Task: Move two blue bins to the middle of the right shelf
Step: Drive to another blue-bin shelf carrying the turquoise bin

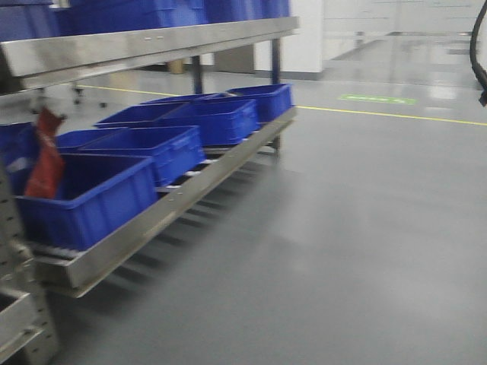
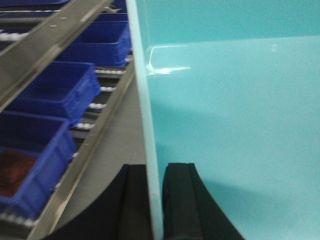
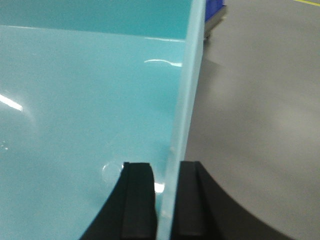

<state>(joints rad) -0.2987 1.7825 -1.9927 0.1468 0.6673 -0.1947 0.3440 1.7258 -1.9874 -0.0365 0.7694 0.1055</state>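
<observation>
I hold one pale turquoise-blue bin [image 2: 230, 125] between both arms. My left gripper [image 2: 155, 172] is shut on its left wall [image 2: 144, 100], one finger outside and one inside. Shut on the bin's [image 3: 75, 100] right wall [image 3: 187, 90] is my right gripper [image 3: 167, 170]. Only the bin's inside and rim show; its contents area looks bare. Neither gripper nor the held bin appears in the front view. A metal rack [image 1: 175, 199] stands to the left; I cannot tell whether it is the right shelf.
Several dark blue bins [image 1: 95, 199] sit on the rack's low roller tier, one holding a red packet [image 1: 46, 163]. An upper shelf [image 1: 152, 42] carries more blue bins. Grey floor with a yellow line [image 1: 380, 114] spreads to the right. A black cable [image 1: 479, 46] hangs at the top right.
</observation>
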